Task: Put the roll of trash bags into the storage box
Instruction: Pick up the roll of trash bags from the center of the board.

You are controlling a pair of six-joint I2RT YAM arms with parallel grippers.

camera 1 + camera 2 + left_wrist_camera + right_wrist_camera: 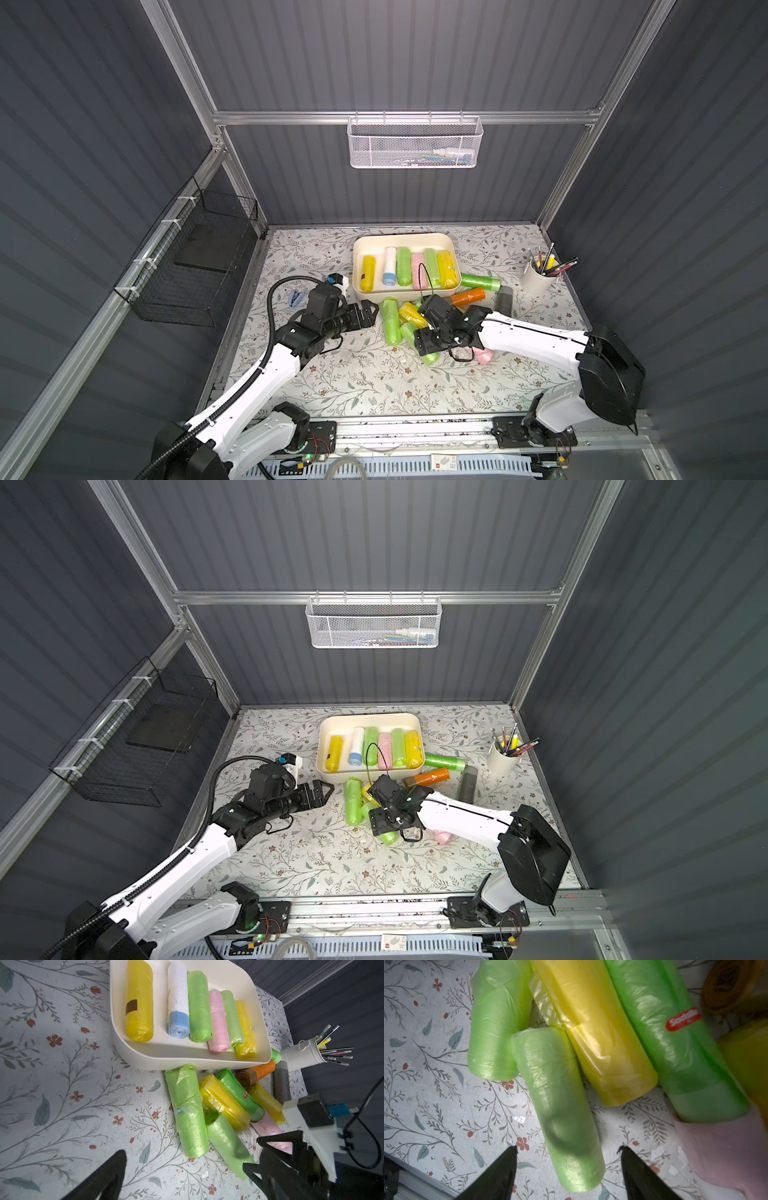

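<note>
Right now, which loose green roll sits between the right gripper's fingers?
The slim pale green roll, straddled by the right gripper; the fatter green roll and red-stickered roll lie outside.

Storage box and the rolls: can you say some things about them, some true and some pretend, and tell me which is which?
1. The storage box has six rolls in it. True.
2. The orange roll is inside the box. False: it lies on the table, outside the box.
3. The right gripper has its jaws on either side of a light green roll. True.
4. The left gripper holds a yellow roll. False: its jaws are open and empty.
5. The pen cup has tipped over. False: it stands upright.
</note>
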